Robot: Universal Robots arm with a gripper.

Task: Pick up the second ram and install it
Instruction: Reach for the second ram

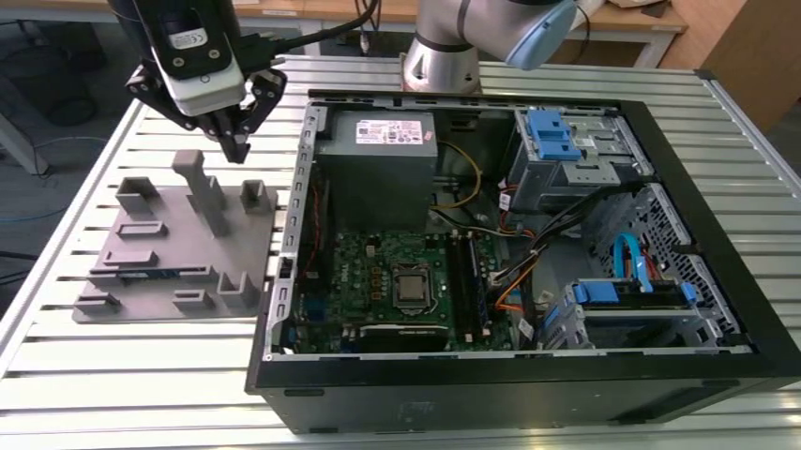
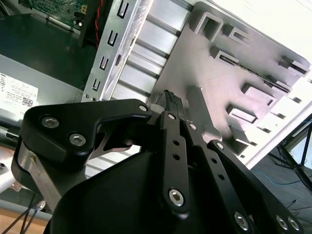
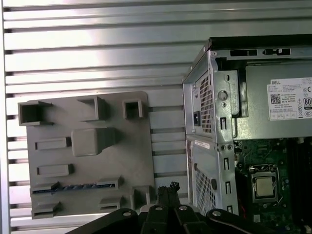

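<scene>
- Open desktop computer case (image 1: 501, 398): lies on its side on the exterior view's right with the side panel off. Inside are a grey power supply (image 1: 375, 159), a green motherboard (image 1: 356, 281) with a bare processor (image 1: 411, 287), and drive cages with blue latches (image 1: 551, 131).
- Grey holder tray (image 1: 157, 239): lies flat just beside the case, on the exterior view's left. It carries several upright blocks. The tallest block (image 1: 206, 192) stands on the tray's far half, nearer the gripper than the ram is.
- Surface: a slatted aluminium table (image 1: 126, 375) bears both the tray and the case. The arm's base (image 1: 441, 61) stands at the table's far edge, behind the case.
- Room: wooden desk tops (image 1: 639, 19) and dark cables lie beyond the table.
- Gripper (image 1: 235, 148): hangs raised over the tray's case-side edge, pointing down. In both wrist views (image 2: 170, 96) (image 3: 168, 187) its two fingers meet tip to tip, with nothing held between them.
- Second ram (image 1: 148, 274): a dark blue strip standing on its long edge in a slot near the tray's near edge, also seen in the first wrist view (image 3: 73, 186). It is well apart from the gripper, across the tray from the fingertips.
</scene>
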